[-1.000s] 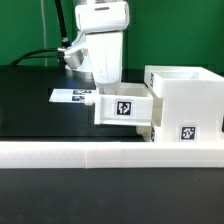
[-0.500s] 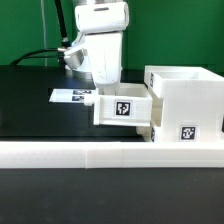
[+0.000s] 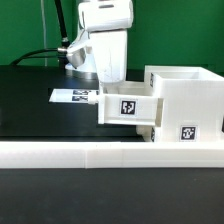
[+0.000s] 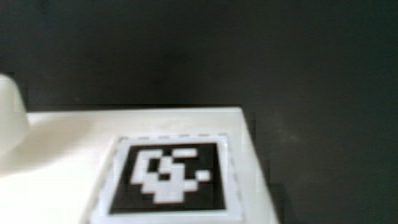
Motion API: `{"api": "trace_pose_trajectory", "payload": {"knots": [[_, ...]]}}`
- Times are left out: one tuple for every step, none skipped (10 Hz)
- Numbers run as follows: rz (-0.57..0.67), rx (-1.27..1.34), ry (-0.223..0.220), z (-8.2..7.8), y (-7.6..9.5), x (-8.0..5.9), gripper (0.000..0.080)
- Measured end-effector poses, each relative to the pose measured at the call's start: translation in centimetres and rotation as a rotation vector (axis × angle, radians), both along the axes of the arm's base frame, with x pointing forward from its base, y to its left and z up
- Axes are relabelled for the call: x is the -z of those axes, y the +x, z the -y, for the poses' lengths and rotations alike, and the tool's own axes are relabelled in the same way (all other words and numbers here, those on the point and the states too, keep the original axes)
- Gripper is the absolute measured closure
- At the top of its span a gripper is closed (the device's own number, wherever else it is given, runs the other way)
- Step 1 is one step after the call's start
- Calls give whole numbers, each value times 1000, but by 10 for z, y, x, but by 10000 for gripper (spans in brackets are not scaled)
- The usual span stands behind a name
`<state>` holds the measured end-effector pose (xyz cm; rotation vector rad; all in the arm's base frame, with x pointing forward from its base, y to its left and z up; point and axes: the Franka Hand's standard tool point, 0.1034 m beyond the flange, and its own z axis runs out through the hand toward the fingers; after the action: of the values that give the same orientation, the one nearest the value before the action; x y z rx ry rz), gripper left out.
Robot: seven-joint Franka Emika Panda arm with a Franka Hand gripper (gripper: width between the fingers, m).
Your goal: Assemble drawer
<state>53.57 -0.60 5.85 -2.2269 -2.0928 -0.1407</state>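
From my station I judge the drawer assembly partway done: the small white rectangular plastic tray (image 3: 127, 107), tagged on its front, sits partly inside the large white cube-like hollow housing (image 3: 184, 98) but still sticks out toward the claw, so it needs pushing fully home. The claw (image 3: 104, 80) hangs right at the tray's rear edge, on the side away from the housing; its fingers are hidden behind the tray, so I cannot tell whether it is released or clenched. My wrist view shows only a tagged white surface (image 4: 134, 145) close below. A second tray sits shut low in the housing.
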Motion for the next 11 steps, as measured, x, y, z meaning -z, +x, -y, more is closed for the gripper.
{"api": "trace_pose_trajectory", "payload": {"knots": [[-2, 0, 0, -1, 0, 0, 758], [-1, -1, 0, -1, 0, 0, 758], [0, -1, 1, -1, 0, 1, 758], [-1, 0, 1, -1, -1, 1, 758], [-1, 0, 1, -1, -1, 1, 758], [-2, 0, 1, -1, -1, 2, 758], [-4, -8, 0, -4, -1, 2, 758], [-3, -15, -5, -4, 0, 1, 758], [-9, -26, -8, -10, 2, 1, 758], [-7, -32, -8, -14, 3, 1, 758], [0, -30, -7, -13, 3, 1, 758]]}}
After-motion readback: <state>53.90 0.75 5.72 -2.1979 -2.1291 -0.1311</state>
